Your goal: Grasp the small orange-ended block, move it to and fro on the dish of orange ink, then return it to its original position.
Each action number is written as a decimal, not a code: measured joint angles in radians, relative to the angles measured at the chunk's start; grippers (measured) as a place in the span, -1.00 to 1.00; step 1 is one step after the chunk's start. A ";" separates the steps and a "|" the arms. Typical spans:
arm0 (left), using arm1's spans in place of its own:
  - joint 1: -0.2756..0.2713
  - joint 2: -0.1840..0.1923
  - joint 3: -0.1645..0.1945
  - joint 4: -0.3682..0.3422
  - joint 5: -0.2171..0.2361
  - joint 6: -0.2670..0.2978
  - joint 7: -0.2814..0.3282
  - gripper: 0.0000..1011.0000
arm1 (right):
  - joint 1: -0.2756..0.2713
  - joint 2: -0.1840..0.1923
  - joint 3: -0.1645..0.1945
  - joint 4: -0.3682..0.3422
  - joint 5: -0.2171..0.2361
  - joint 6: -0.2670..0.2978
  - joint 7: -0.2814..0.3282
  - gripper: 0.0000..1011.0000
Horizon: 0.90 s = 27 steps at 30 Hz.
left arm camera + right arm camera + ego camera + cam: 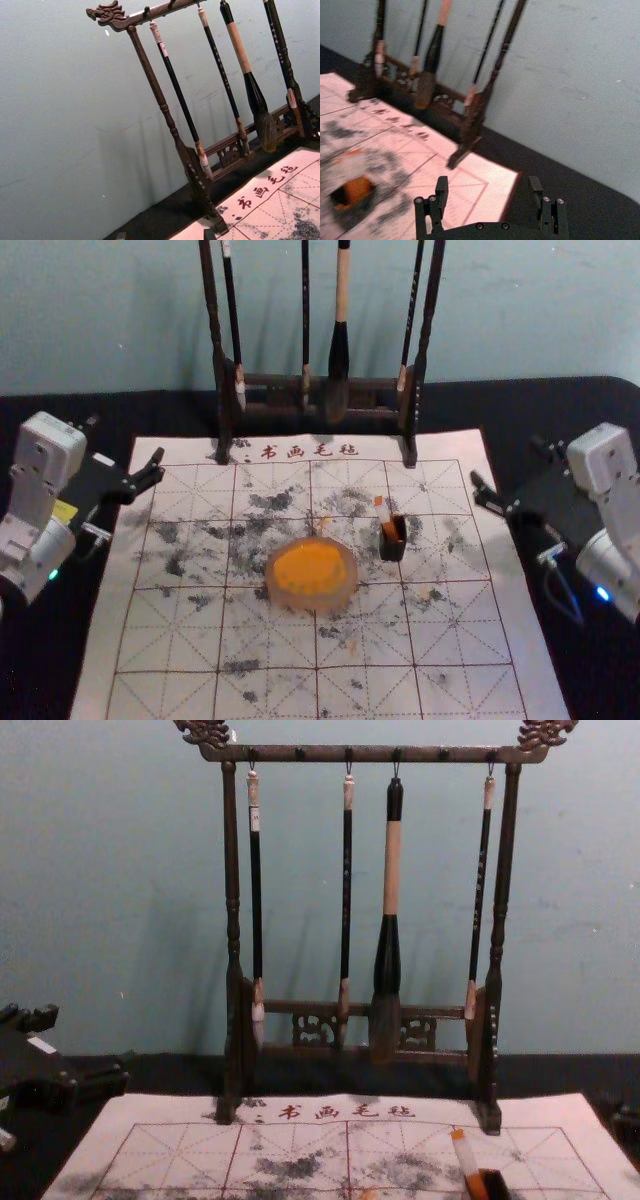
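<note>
Okay so the orange-ended block [382, 509] is leaning at the little black pot [391, 549], 2 o'clock from the ink dish [275, 585], with left gripper [125, 439] at 10, right gripper [508, 460] farther toward 2, both spread wide.

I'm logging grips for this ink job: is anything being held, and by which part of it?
Nothing is held: the left tool and right tool are both open, and the orange-ended block rests in the black holder.
</note>
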State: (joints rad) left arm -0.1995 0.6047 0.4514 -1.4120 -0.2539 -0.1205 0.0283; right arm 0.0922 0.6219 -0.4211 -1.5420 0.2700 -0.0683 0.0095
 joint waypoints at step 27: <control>0.000 0.000 0.000 0.000 0.000 0.000 0.000 0.98 | -0.095 -0.105 -0.089 -0.103 -0.187 0.017 -0.013 0.98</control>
State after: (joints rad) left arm -0.1995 0.6047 0.4514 -1.4119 -0.2539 -0.1205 0.0283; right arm -0.0030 0.5173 -0.5101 -1.6446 0.0826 -0.0516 -0.0033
